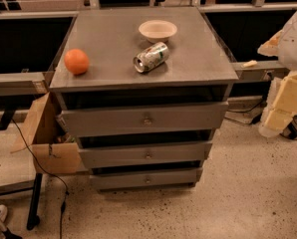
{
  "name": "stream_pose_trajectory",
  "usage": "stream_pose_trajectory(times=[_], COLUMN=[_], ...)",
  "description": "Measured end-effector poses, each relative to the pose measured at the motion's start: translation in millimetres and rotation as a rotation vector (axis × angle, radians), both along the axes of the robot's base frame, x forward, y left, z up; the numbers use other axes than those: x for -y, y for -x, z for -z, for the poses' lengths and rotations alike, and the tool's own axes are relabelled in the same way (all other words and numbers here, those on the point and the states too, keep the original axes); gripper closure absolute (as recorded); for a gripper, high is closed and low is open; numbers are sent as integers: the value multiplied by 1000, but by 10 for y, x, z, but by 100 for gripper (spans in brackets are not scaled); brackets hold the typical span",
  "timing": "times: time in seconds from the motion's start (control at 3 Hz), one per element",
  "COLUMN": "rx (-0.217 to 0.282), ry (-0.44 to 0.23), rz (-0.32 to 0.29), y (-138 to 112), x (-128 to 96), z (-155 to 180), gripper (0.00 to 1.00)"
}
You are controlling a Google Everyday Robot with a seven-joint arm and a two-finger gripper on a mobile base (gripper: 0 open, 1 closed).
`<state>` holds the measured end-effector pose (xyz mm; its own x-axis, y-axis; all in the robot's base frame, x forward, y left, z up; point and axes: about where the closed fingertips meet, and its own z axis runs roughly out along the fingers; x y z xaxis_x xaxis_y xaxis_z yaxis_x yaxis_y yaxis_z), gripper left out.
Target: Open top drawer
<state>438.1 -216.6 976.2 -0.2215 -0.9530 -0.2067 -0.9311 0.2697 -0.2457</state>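
Note:
The top drawer [113, 119] is the widest grey front of three, just under the cabinet top, with a small round knob [147, 120] at its centre. A dark gap shows between its upper edge and the cabinet top. Two narrower drawer fronts [146, 155] [146, 179] sit below it. My arm comes in at the right edge, and its pale gripper [280, 108] hangs to the right of the cabinet, higher than the top drawer. It is apart from the drawer and touches nothing.
On the cabinet top [113, 39] lie an orange [76, 61], a tipped drink can [151, 57] and a white bowl [157, 30]. An open cardboard box [46, 138] stands against the cabinet's left side, with cables and a black leg [35, 200] on the speckled floor.

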Motion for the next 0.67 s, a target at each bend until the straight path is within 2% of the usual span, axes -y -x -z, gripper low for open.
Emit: stream_pose_trajectory(times=[0.33, 0.67], rx=[0, -1], ry=[0, -7], rz=[0, -31], y=[0, -81], x=[0, -31], z=[0, 100], gripper=[0, 0])
